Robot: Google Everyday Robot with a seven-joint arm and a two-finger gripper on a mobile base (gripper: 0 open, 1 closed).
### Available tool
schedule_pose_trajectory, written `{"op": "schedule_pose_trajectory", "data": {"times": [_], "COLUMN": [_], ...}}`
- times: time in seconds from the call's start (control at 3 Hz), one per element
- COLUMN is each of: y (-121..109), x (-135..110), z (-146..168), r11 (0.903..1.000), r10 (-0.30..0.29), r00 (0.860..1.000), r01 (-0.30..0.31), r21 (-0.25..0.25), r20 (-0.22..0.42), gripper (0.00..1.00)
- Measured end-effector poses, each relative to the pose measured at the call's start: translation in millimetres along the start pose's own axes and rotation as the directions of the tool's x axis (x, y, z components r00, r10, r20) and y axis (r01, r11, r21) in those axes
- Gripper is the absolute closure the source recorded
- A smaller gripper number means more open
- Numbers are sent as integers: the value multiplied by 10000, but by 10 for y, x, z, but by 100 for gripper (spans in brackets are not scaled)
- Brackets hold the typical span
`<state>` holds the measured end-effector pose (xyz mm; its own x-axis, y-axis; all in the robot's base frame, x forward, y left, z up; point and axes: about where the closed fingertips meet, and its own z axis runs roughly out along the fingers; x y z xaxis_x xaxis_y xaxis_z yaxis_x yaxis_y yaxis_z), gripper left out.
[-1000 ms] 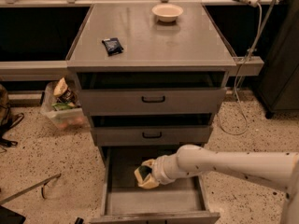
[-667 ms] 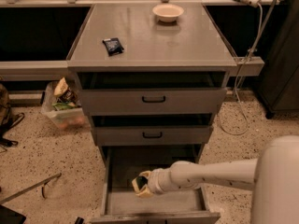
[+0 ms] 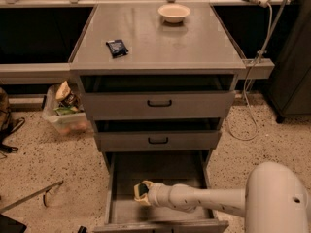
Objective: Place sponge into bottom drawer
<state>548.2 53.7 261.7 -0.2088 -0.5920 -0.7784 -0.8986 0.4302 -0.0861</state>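
Speckled stone floor (image 3: 43,169) all around, with a grey cabinet in the middle. On the counter (image 3: 160,45), a pale bowl (image 3: 174,12) near the back edge and a dark blue packet (image 3: 117,47) toward the left, well apart. Below, the top drawer (image 3: 199,105) and the middle drawer (image 3: 194,141), shallow, with black handles, each pulled out a little. Lowest of all, the bottom drawer (image 3: 160,168), pulled far out, flat grey floor showing. Inside it, the hand (image 3: 146,193), reaching in from the right at the end of a white arm (image 3: 214,201), clamped on the sponge (image 3: 141,190). Sponge in the left half of this drawer, tilted, dark green face toward the camera, yellow foam at the edges; hard to tell whether touching the drawer floor. Left of the cabinet, a clear bin (image 3: 65,115) with packets, standing on the floor.
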Motion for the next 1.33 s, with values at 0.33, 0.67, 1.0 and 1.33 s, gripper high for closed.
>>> {"op": "schedule_pose_trajectory", "data": {"times": [0.33,0.67,1.0,1.33], "y": [115,112,-49,-296], "x": [217,216,284,501], "z": [173,192,427,774], "r11": [9987,9988,9992,9988], "r10": [502,478,387,350], "r00": [9987,9989,9992,9991], "r01": [-503,-479,-386,-341], "r21": [-77,-76,119,353], "r20": [-38,-30,-59,-255], "gripper": [100,100,100,100]}}
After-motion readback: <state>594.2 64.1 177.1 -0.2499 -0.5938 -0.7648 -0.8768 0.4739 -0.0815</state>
